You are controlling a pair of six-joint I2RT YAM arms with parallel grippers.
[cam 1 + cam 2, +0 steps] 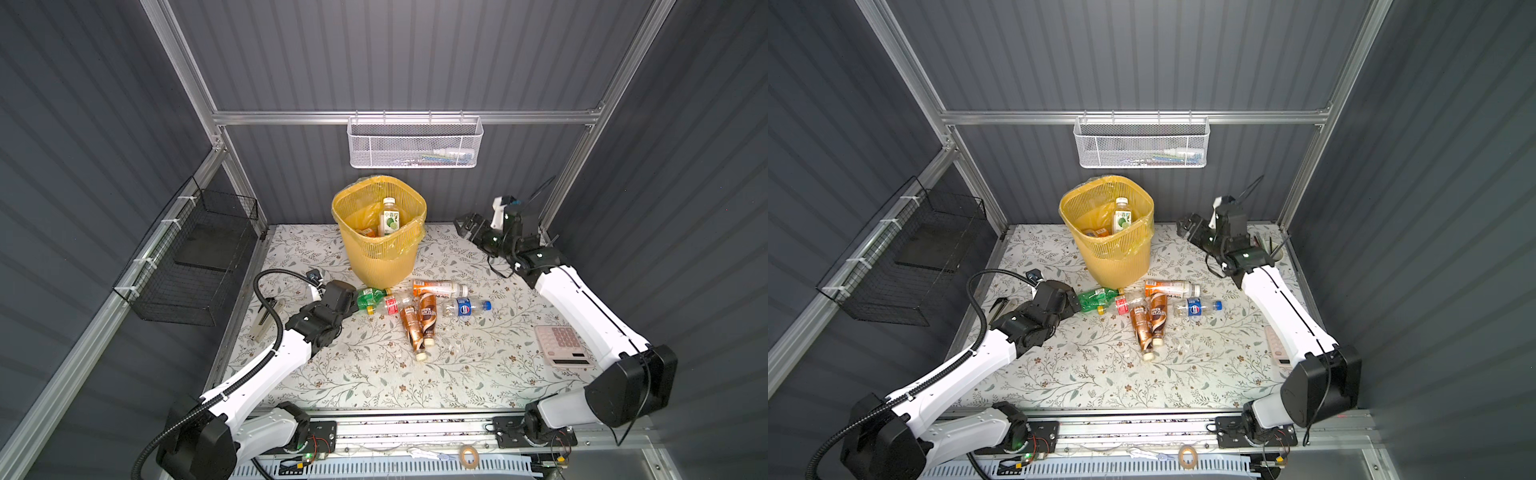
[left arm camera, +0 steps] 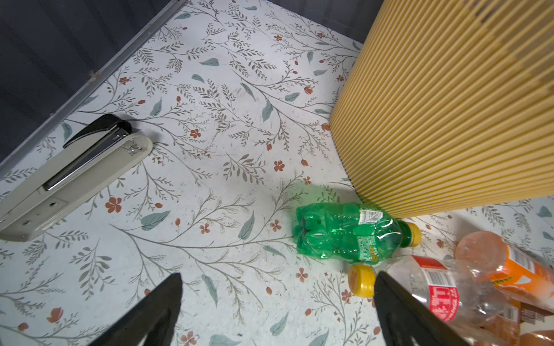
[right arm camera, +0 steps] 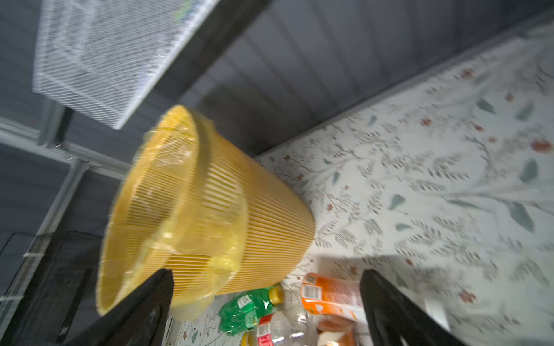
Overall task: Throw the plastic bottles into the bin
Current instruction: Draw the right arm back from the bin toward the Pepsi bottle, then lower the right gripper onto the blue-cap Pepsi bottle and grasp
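Plastic bottles (image 1: 428, 312): six lie in a loose heap on the flowered counter (image 1: 374, 374), just in front of the bin (image 1: 376, 266); another stands inside it.
Bin: tall, yellow and slatted, lined with a clear bag, upright at the back of the counter.
Inside the bin: a white-capped bottle (image 1: 389, 219) with a green label stands upright near the right wall; orange shapes below it are too hidden to name.
Green bottle (image 2: 347, 232): on its side at the bin's foot, yellow cap pointing into the heap.
Rest of the heap: a red-labelled clear bottle (image 1: 392, 304), an orange bottle (image 1: 438, 287), two brown bottles (image 1: 411, 328) side by side, and a blue-labelled bottle (image 1: 465, 308) farthest right of the bin.
Left tool (image 2: 278, 275): low over the counter, front-left of the bin, jaws wide and empty, near the green bottle's base.
Right tool (image 3: 266, 272): raised to the right of the bin, near rim height and clear of it, jaws wide with nothing between them; its wrist view is blurred.
Stapler (image 2: 75, 167): well left of the bin, at the counter's edge.
Calculator (image 1: 565, 345): front-right of the bin, well apart.
White mesh basket (image 1: 415, 143): on the back wall above the bin.
Black wire basket (image 1: 195, 257): on the side wall, left of the bin.
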